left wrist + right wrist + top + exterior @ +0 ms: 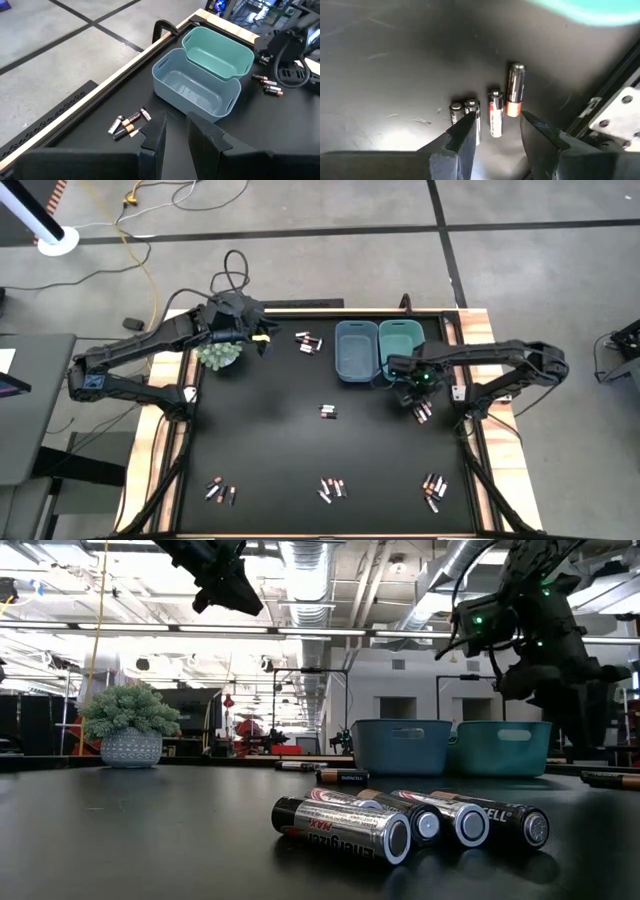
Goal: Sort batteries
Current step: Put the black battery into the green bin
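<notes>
Batteries lie in small groups on the black table (270,440). One group (423,412) lies near the right edge, right under my right gripper (414,394). In the right wrist view this gripper (496,134) points down, open, its fingers standing on either side of a silver battery (495,119); two more (464,114) and a dark one with a copper end (515,88) lie beside it. I see no touch. My left gripper (262,336) hangs high at the far left, open and empty (176,136), facing the blue bin (196,92) and the teal bin (219,51).
Other battery groups lie at the far middle (308,342), the centre (328,412) and along the near edge (220,492) (332,487) (434,487). A small potted plant (218,354) stands under the left arm. The table's raised right rim (615,107) runs close to my right gripper.
</notes>
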Robot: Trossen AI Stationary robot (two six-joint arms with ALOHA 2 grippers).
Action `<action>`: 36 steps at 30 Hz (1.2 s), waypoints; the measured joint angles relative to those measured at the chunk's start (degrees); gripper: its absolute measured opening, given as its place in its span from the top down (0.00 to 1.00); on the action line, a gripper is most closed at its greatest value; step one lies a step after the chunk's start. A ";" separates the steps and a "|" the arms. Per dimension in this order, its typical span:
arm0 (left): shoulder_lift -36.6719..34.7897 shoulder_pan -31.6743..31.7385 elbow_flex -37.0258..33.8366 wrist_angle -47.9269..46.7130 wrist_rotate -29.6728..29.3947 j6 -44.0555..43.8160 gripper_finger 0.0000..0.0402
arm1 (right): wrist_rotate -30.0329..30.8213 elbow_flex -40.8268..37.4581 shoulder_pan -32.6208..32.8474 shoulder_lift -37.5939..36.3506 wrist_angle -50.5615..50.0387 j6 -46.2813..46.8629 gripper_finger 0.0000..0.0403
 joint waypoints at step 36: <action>0.00 -0.02 0.00 -0.09 0.02 -0.20 0.82 | 7.25 -14.16 3.42 -8.13 14.53 17.20 0.58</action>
